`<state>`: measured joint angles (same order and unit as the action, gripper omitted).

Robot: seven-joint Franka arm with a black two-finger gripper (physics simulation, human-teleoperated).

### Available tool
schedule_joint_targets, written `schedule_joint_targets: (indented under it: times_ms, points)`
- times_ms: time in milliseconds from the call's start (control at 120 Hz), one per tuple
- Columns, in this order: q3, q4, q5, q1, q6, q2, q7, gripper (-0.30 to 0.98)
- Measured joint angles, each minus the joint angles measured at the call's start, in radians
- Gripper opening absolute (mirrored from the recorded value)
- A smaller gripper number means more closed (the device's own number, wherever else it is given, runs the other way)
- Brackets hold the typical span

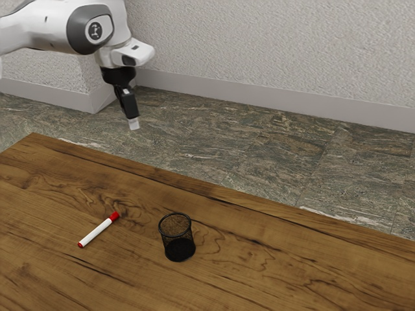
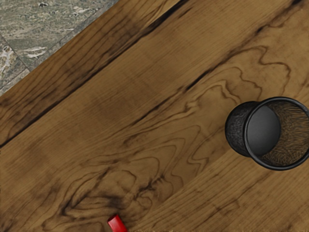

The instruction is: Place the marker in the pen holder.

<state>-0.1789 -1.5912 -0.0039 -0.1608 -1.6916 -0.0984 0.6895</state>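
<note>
"What can be seen in the exterior view?"

"The marker (image 1: 97, 232) can be seen lying flat on the wooden surface (image 1: 272, 259). It is placed toward the exterior view's left of the pen holder (image 1: 176, 242). The two are near, but they are not touching."

"Is the marker held?"

"No, it is not held by anything. The pincer (image 1: 133, 123) is held up high by the arm (image 1: 52, 29) and is pointed down, well apart from both things. It cannot be told if it is wide or narrow."

"Why might it be held so high?"

"Maybe so that nothing is bumped. The pen holder looks light and could be tipped over by a knock."

"And what is seen in the wrist view?"

"The red cap (image 2: 117, 224) of the marker can be seen, and the pen holder is seen from above. Its round rim (image 2: 281, 169) is turned up, and its dark bottom (image 2: 263, 131) can be seen inside."

"Why is it good that it stands like that?"

"With the open end up, a marker can be let down into it. But the marker is lying flat, so it would first have to be picked up and then be tipped upright."

"What should be done first?"

"The pincer should be brought down over the marker's middle, it seems. If just one end were pinched, the marker might be rolled away or swung crooked."
</note>
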Motion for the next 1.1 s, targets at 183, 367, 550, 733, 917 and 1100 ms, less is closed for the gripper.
schedule_joint_targets:
  times_ms: [183, 367, 550, 733, 917, 1100]
  points:
    - [0.001, 0.000, 0.004, 0.004, 0.001, 0.000, 0.034, 0.69]
    - [-0.002, -0.263, 0.001, 0.025, -0.136, 0.084, 0.016, 0.69]
    - [-0.004, -0.450, 0.016, 0.108, -0.304, 0.083, -0.067, 0.69]
    - [-0.005, -0.501, 0.020, 0.180, -0.404, 0.051, -0.125, 0.68]
    - [-0.005, -0.616, 0.020, 0.139, -0.555, 0.005, -0.190, 0.45]
    - [-0.007, -0.747, 0.020, 0.163, -0.680, 0.034, -0.251, 0.31]
